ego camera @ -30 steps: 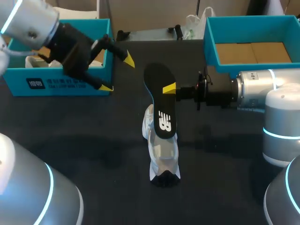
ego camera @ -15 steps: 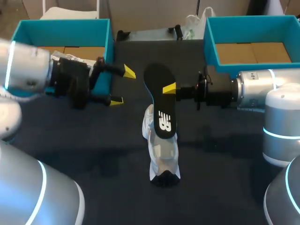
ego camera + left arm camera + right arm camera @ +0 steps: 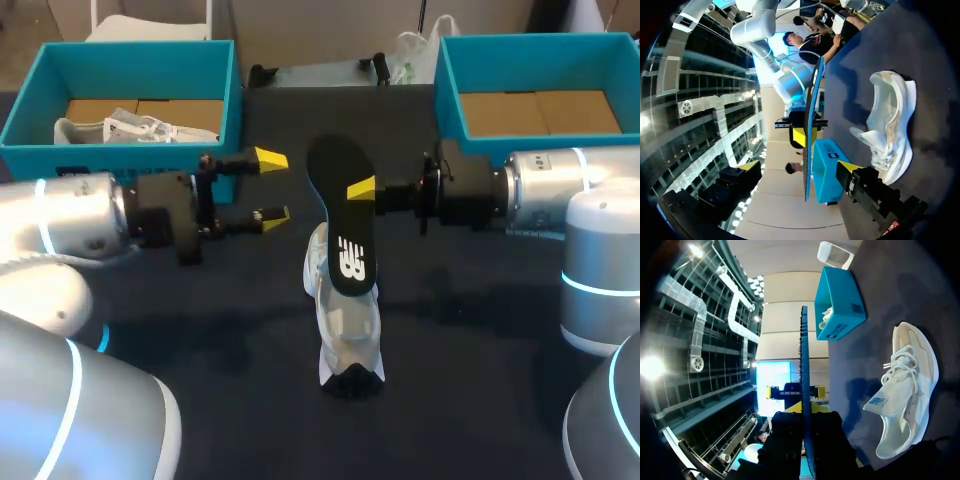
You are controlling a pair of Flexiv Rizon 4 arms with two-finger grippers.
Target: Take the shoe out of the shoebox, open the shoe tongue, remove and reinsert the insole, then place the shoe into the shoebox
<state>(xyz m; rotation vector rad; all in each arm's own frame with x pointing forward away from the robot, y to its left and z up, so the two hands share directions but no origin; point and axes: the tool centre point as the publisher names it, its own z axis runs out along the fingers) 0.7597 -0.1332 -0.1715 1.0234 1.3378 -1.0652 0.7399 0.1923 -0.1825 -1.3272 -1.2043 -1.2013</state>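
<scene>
On the dark table (image 3: 200, 330), near its middle, the white shoe (image 3: 345, 330) lies lengthwise. Over its far end the black insole (image 3: 343, 230) is held flat, pinched by the right gripper (image 3: 355, 190). The left gripper (image 3: 272, 186) hangs just left of the insole, fingers spread wide, touching nothing. A teal left shoebox (image 3: 120, 60) at the far left holds another white shoe (image 3: 130, 128); the right shoebox (image 3: 540, 55) is cut off at the far right. The insole hides the right gripper's second finger.
</scene>
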